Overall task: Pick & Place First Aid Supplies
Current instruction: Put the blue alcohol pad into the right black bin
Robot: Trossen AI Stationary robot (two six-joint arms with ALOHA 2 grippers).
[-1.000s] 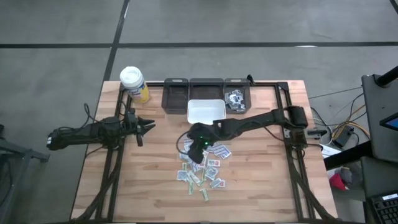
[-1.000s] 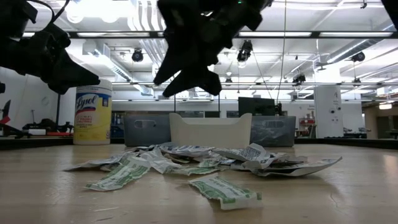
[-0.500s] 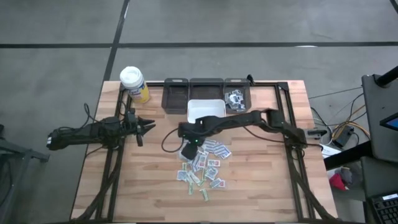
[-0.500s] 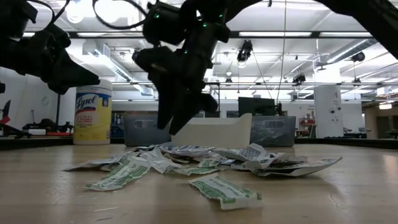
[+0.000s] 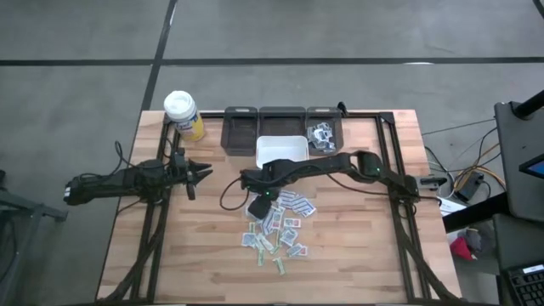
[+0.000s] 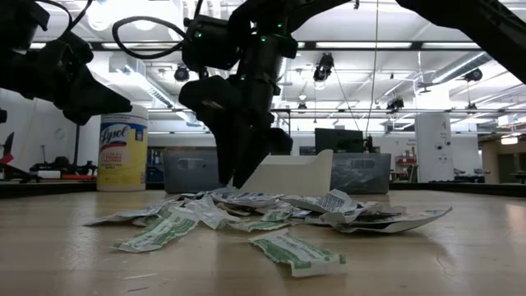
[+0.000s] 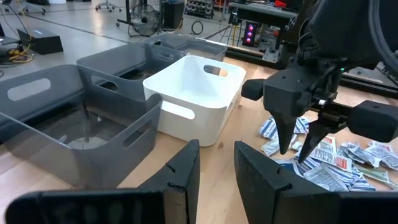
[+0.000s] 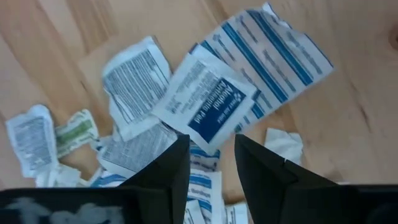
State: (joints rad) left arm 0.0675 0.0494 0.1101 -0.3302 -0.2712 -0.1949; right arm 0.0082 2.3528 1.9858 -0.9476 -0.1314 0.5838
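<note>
Low view showed the right end effector (image 6: 238,182) pointing straight down with its fingertips at the far edge of the heap of first aid packets (image 6: 271,215) on the worktop (image 6: 460,255). Its two fingers stood slightly apart, and from its own wrist camera a white packet with a blue label (image 8: 208,104) lay just ahead of the gap between them, on top of other packets; nothing was clearly pinched between the fingers. From overhead, that end effector (image 5: 257,204) sat at the top-left corner of the scattered packets (image 5: 279,225), which spread away from it toward the front of the worktop (image 5: 357,255). Just behind it stood a white bin (image 5: 281,151), and beyond that a row of three grey bins (image 5: 282,126), the right one already holding some packets (image 5: 322,135). The left end effector (image 5: 204,171) hung above the worktop well to the left of the heap, fingers a little apart and holding nothing. A yellow bottle with a white cap (image 5: 184,115) stood at the back left corner, behind the left end effector.
</note>
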